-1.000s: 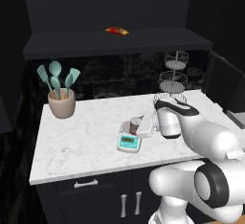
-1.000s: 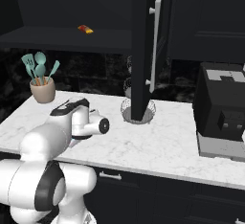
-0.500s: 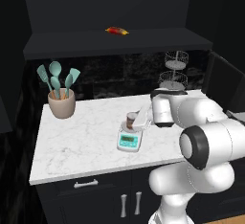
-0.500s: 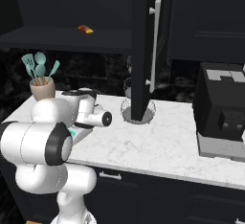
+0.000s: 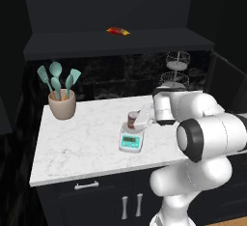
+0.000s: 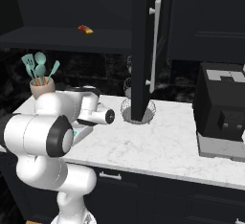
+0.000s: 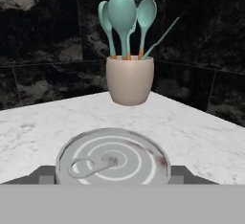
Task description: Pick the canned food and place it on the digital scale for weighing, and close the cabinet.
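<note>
The canned food [image 5: 132,119] stands upright on the round plate of the teal-and-white digital scale [image 5: 130,144] in the middle of the marble counter. My gripper [image 5: 137,121] reaches in from the right. In the hand view its two grey fingertips [image 7: 46,175] press close against both sides of the can's ring-pull top [image 7: 112,163], with no gap showing. The cabinet [image 6: 140,50] above the counter has its door swung out edge-on, its long silver handle [image 6: 154,41] facing right.
A beige pot of teal utensils [image 5: 61,105] stands at the back left of the counter. A wire basket stand [image 6: 138,112] sits under the open door. A black coffee machine [image 6: 222,108] is on the right. A red-and-yellow packet [image 5: 117,31] lies on the cabinet shelf.
The arm's elbow and upper links have swung up and forward. The hand has stayed at the can, and the can has stayed on the scale.
</note>
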Robot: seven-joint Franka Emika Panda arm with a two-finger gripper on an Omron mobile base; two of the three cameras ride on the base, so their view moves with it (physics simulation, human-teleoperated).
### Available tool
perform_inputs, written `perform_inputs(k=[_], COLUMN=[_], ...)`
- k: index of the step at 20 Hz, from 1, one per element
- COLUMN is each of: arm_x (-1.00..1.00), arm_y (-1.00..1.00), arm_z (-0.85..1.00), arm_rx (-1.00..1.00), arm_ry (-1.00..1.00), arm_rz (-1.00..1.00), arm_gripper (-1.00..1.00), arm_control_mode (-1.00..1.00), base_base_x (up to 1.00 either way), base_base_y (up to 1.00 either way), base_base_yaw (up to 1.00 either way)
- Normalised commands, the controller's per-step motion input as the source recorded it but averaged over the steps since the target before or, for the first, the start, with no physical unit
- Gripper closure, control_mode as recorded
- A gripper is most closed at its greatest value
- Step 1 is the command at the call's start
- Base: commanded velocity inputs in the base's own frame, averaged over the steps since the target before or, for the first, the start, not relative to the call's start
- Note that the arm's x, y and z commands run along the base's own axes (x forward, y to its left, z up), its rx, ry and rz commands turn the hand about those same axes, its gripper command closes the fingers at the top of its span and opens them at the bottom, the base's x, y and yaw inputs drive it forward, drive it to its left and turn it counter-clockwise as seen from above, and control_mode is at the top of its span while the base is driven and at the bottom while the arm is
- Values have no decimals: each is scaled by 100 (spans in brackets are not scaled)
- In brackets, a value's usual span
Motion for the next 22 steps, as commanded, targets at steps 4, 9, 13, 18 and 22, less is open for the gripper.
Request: perform_inputs(k=[4,9,13,18,22], arm_x=[-32,-6,0,-7,-28], arm_y=[7,0,-8,-6,-12], arm_z=[-17,-3,0,0,0], arm_rx=[0,0,0,1,2], arm_ry=[-1,0,0,0,-3], arm_rz=[0,0,0,0,0], arm_gripper=[-100,-100,-100,-100,-100], arm_control_mode=[-100,-100,-100,-100,-100], base_base_x=[0,0,0,0,0], base_base_y=[0,0,0,0,0], base_base_yaw=[0,0,0,0,0])
